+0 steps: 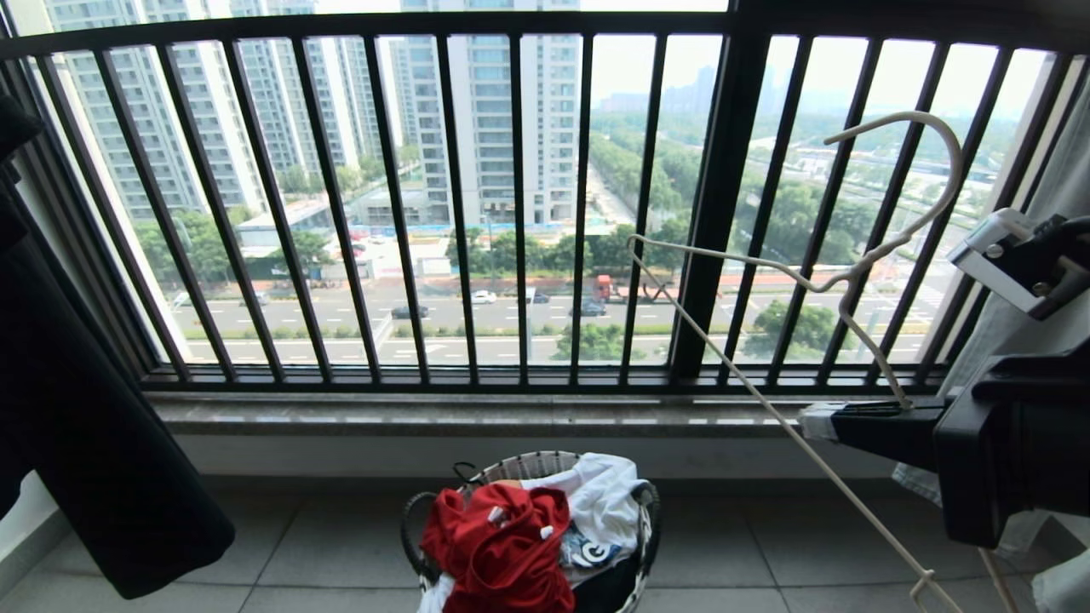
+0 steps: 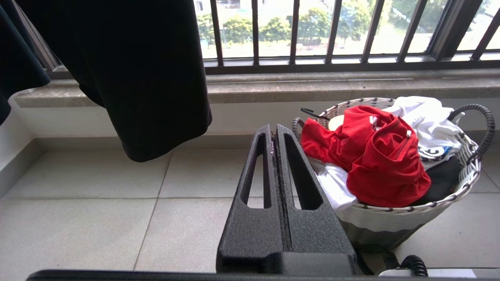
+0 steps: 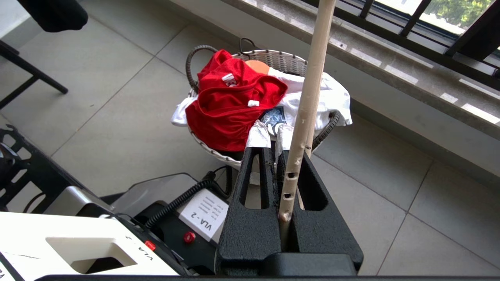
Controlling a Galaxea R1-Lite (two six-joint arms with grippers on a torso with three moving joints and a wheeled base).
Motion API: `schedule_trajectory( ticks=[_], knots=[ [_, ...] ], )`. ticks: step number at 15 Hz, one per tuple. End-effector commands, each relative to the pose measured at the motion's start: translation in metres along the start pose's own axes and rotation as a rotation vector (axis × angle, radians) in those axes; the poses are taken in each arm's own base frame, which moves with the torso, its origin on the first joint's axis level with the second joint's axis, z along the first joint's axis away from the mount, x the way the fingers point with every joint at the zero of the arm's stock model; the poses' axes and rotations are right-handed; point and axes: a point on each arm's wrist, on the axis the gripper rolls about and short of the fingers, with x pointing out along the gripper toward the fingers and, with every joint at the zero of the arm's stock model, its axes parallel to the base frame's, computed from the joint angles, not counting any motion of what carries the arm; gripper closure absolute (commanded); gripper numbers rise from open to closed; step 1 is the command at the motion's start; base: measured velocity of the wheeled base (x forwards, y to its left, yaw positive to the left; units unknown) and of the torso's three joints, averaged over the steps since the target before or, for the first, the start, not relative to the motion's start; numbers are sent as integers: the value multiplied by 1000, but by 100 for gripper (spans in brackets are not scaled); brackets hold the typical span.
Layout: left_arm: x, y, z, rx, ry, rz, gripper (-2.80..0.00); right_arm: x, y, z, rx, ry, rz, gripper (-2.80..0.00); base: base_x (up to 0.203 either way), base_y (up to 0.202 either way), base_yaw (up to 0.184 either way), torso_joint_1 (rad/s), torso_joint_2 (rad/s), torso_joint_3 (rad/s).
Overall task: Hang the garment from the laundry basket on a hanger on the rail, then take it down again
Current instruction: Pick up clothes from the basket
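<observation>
The red garment (image 1: 502, 545) lies crumpled on top of the laundry basket (image 1: 528, 466), a white weave basket on the floor tiles below the window. My right gripper (image 1: 817, 421) is at the right, level with the sill, shut on the off-white wire hanger (image 1: 860, 272), whose hook points up. In the right wrist view the hanger (image 3: 302, 121) runs between the fingers of the right gripper (image 3: 273, 136), above and this side of the garment (image 3: 230, 105). My left gripper (image 2: 272, 130) is shut and empty, low beside the basket (image 2: 390, 218) and garment (image 2: 383, 160). The rail is out of view.
A black railing of vertical bars (image 1: 519, 204) and a stone sill (image 1: 426, 417) stand behind the basket. A black garment (image 1: 77, 409) hangs at the left, a pale garment (image 1: 1064, 170) at the right. White cloth (image 1: 605, 494) also fills the basket. My own base (image 3: 78, 246) is close below.
</observation>
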Motion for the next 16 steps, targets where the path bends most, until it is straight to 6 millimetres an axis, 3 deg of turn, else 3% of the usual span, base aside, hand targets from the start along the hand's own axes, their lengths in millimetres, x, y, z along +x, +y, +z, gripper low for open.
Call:
schedule_trajectory(
  ticks=[1, 16],
  knots=[
    [0, 0, 0, 0, 1, 0, 0, 0, 0, -2, -1, -16, 2, 0, 0, 0, 0, 0, 0, 0],
    [0, 0, 0, 0, 1, -1, 0, 4, -1, -5, -12, -42, 1, 0, 0, 0, 0, 0, 0, 0]
  ],
)
